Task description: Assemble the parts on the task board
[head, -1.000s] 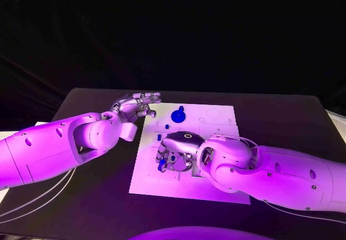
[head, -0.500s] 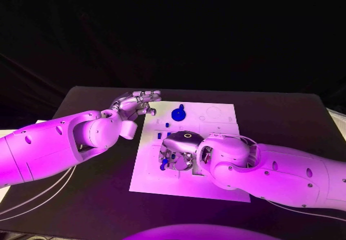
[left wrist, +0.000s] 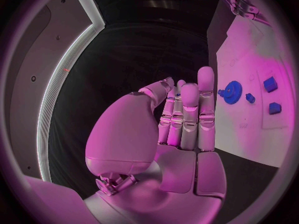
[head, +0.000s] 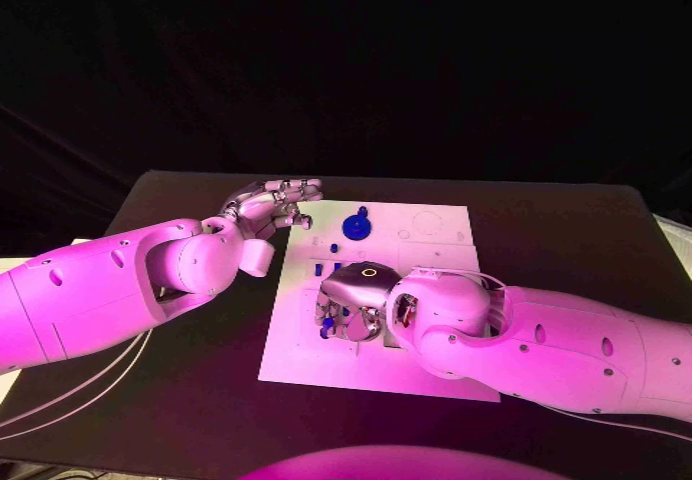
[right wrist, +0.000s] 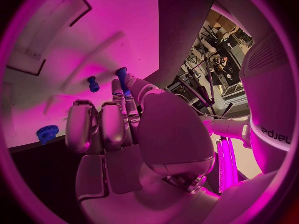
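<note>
A: So, the right hand (head: pixel 351 300) — what are its fingers (right wrist: pixel 119 115) doing?

B: They are pinching a small blue peg (right wrist: pixel 122 77) at their tips, with the hand lying low over the middle of the board (head: pixel 433 380).

A: And the left hand (head: pixel 270 210)?

B: Its fingers (left wrist: pixel 189 109) are standing straight and close together, holding nothing, just off the board's far left corner.

A: Where are the other parts lying?

B: A blue gear (head: pixel 356 229) is sitting at the far end of the board, with small blue blocks (left wrist: pixel 269 84) near it. Another peg (right wrist: pixel 92 83) is standing in the board close to the right fingertips.
</note>
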Action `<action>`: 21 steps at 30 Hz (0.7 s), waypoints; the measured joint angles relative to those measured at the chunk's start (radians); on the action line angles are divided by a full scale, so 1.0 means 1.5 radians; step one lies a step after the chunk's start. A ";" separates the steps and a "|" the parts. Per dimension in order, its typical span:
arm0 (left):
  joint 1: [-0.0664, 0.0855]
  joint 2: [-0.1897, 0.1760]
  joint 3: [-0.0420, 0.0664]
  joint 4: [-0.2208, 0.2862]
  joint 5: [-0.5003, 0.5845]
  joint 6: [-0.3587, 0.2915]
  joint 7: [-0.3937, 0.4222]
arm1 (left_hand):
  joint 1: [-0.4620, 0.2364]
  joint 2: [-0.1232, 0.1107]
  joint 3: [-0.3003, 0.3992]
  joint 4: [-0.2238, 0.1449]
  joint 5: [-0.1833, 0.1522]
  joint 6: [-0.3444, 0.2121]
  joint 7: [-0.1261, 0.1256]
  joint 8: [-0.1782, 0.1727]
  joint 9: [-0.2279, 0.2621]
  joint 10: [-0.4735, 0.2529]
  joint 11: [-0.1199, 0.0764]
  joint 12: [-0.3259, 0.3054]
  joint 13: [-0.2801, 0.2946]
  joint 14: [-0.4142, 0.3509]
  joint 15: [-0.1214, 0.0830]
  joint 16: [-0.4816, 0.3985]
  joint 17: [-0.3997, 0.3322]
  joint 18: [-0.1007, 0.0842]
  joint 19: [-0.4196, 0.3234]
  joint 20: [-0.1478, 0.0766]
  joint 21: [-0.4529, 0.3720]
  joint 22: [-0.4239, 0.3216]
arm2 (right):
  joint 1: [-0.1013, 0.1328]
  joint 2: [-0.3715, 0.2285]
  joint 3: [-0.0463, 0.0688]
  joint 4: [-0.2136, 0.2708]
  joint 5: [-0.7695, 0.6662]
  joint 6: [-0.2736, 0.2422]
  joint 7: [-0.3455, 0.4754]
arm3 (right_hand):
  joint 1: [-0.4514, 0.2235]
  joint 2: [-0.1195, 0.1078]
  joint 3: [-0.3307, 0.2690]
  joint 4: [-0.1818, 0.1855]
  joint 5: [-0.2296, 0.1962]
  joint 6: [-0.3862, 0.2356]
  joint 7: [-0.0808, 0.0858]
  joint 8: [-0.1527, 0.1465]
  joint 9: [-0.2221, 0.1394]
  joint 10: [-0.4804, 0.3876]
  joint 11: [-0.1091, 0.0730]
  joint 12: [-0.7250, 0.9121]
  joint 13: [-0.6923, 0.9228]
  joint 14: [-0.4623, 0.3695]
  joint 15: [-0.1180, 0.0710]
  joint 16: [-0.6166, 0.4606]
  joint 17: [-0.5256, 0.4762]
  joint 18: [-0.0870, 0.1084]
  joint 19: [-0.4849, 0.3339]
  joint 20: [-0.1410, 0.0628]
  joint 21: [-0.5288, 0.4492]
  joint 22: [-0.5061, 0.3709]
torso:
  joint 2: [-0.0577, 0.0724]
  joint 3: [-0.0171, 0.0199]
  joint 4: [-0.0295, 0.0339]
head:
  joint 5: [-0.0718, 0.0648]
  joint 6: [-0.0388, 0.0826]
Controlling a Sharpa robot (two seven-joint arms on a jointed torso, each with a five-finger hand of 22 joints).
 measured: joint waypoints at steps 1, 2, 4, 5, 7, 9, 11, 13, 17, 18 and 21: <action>0.000 0.000 0.000 0.000 0.000 0.000 0.000 | 0.000 0.000 0.000 0.000 0.000 0.000 0.000 0.000 0.000 0.000 0.000 0.000 0.000 0.000 0.000 0.000 0.000 0.000 0.000 0.000 0.000 0.000 | 0.000 0.001 0.000 0.000 -0.002 0.000 -0.001 | 0.000 0.000 0.000 0.000 0.000 0.000 0.000 0.000 0.000 0.002 0.000 0.000 0.000 0.000 0.000 0.000 0.000 0.000 0.000 0.000 0.000 0.000 | 0.000 0.0000 0.0000 | 0.000 0.000; 0.000 0.000 0.000 0.000 0.000 0.000 0.000 | 0.000 0.000 0.000 0.000 0.000 0.000 0.000 0.000 0.000 0.000 0.000 0.000 0.000 0.000 0.000 0.000 0.000 0.000 0.000 0.000 0.000 0.000 | 0.000 0.001 0.000 0.000 -0.003 0.000 -0.001 | 0.000 0.000 0.000 0.000 0.000 0.000 0.000 0.000 0.000 0.002 0.000 0.000 0.000 0.000 0.000 0.000 0.000 0.000 0.000 0.000 0.000 0.000 | 0.000 -0.0001 0.0000 | 0.000 0.000; 0.000 0.000 0.000 0.000 0.000 0.000 0.000 | 0.000 0.000 0.000 0.000 0.000 0.000 0.000 0.000 0.000 0.000 0.000 0.000 0.000 0.000 0.000 0.000 0.000 0.000 0.000 0.000 0.000 0.000 | -0.001 0.002 0.000 0.000 -0.007 0.001 -0.003 | 0.000 0.000 0.000 0.000 0.000 0.000 0.000 0.000 0.000 0.003 -0.001 0.000 0.000 0.000 0.000 0.000 -0.002 0.000 0.000 0.000 0.000 -0.002 | 0.000 -0.0003 0.0000 | 0.000 0.000; 0.000 0.000 0.000 0.000 0.000 0.000 0.000 | 0.000 0.000 0.000 0.000 0.000 0.000 0.000 0.000 0.000 0.000 0.000 0.000 0.000 0.000 0.000 0.000 0.000 0.000 0.000 0.000 0.000 0.000 | -0.001 0.002 0.000 0.000 -0.008 0.001 -0.003 | 0.000 0.000 0.000 0.000 0.000 -0.001 0.000 0.000 0.000 0.003 -0.001 -0.004 0.000 0.000 0.000 0.000 -0.003 0.000 0.000 0.000 0.000 -0.003 | 0.000 -0.0003 0.0000 | 0.000 0.000; 0.000 0.000 0.000 0.000 0.000 0.000 0.000 | 0.000 0.000 0.000 0.000 0.000 0.000 0.000 0.000 0.000 0.000 0.000 0.000 0.000 0.000 0.000 0.000 0.000 0.000 0.000 0.000 0.000 0.000 | -0.001 0.003 0.000 0.001 -0.010 0.002 -0.004 | -0.006 -0.006 -0.005 0.005 0.014 -0.018 0.009 -0.010 0.000 -0.004 -0.001 -0.019 -0.002 0.002 0.002 0.000 -0.006 0.000 -0.005 0.005 -0.004 -0.007 | 0.000 -0.0004 0.0001 | 0.000 0.000; 0.000 0.000 0.000 0.000 0.000 0.000 0.000 | 0.000 0.000 0.000 0.000 0.000 0.000 0.000 0.000 0.000 0.000 0.000 0.000 0.001 0.000 0.000 0.000 0.000 0.000 0.000 0.000 0.000 0.000 | -0.001 0.003 -0.001 0.001 -0.011 0.003 -0.005 | -0.026 -0.021 -0.017 0.010 0.035 -0.048 0.021 -0.026 -0.007 -0.045 0.009 -0.034 -0.003 0.002 0.015 -0.007 -0.013 0.000 -0.014 0.014 -0.014 -0.018 | 0.000 -0.0004 0.0001 | 0.000 0.000; 0.000 0.000 0.000 0.000 0.000 0.000 0.000 | 0.000 0.000 0.000 0.000 0.000 0.000 0.000 0.000 0.000 0.000 0.000 0.000 0.001 0.000 0.000 0.000 0.000 0.000 0.000 0.000 0.000 0.000 | -0.003 0.002 -0.003 0.000 -0.011 0.005 -0.006 | -0.044 -0.039 -0.039 0.011 0.045 -0.096 0.028 -0.031 -0.020 -0.103 0.019 -0.049 -0.014 0.002 0.022 -0.021 -0.032 0.000 -0.032 0.024 -0.032 -0.043 | 0.000 -0.0004 0.0001 | -0.001 0.000; 0.000 0.000 0.000 0.000 0.000 0.000 -0.001 | 0.000 0.000 0.000 0.000 0.000 0.000 0.000 0.000 0.000 0.000 0.000 0.000 0.000 0.000 0.000 0.000 0.000 0.000 0.000 0.000 0.000 0.000 | -0.005 0.000 -0.005 -0.001 -0.011 0.005 -0.006 | -0.051 -0.046 -0.059 0.011 0.048 -0.131 0.032 -0.031 -0.027 -0.143 0.028 -0.049 -0.012 0.003 0.027 -0.038 -0.055 0.000 -0.054 0.029 -0.057 -0.075 | 0.000 -0.0004 0.0000 | -0.001 0.001; 0.000 0.000 0.000 0.000 0.000 0.000 -0.001 | 0.000 0.000 0.000 0.000 0.000 0.000 0.000 0.000 0.000 0.000 0.000 0.000 0.000 0.000 0.000 0.000 0.000 0.000 0.000 0.000 0.000 0.000 | -0.005 -0.007 -0.005 0.005 -0.010 -0.018 -0.003 | -0.050 -0.046 -0.102 0.008 0.048 -0.158 0.024 -0.031 -0.030 -0.177 0.033 -0.030 -0.008 -0.001 0.032 -0.072 -0.098 0.011 -0.079 0.036 -0.094 -0.121 | 0.000 -0.0004 0.0000 | -0.002 0.002; 0.000 0.000 0.000 0.000 0.000 0.000 -0.001 | 0.000 0.000 0.000 0.000 0.000 0.000 0.000 0.000 0.000 0.000 0.000 0.000 0.000 0.000 0.000 0.000 0.000 0.000 0.000 0.000 0.000 0.000 | -0.005 -0.010 -0.005 0.009 -0.010 -0.028 -0.002 | -0.050 -0.046 -0.109 0.007 0.048 -0.160 0.022 -0.031 -0.030 -0.177 0.034 -0.026 -0.008 -0.001 0.032 -0.075 -0.102 0.011 -0.079 0.036 -0.097 -0.124 | 0.000 -0.0002 0.0000 | -0.003 0.002; 0.000 0.000 0.000 0.000 0.000 0.001 -0.002 | 0.000 0.000 0.000 0.000 0.000 0.000 0.000 0.000 0.000 0.000 0.000 0.000 0.000 0.000 0.000 0.000 0.000 0.000 0.000 0.000 0.000 0.000 | -0.005 -0.024 -0.005 0.022 -0.009 -0.070 0.007 | -0.045 -0.047 -0.126 0.007 0.048 -0.157 0.022 -0.031 -0.029 -0.177 0.033 -0.011 -0.006 -0.001 0.032 -0.078 -0.108 0.011 -0.079 0.036 -0.098 -0.127 | 0.000 0.0001 -0.0004 | -0.004 0.003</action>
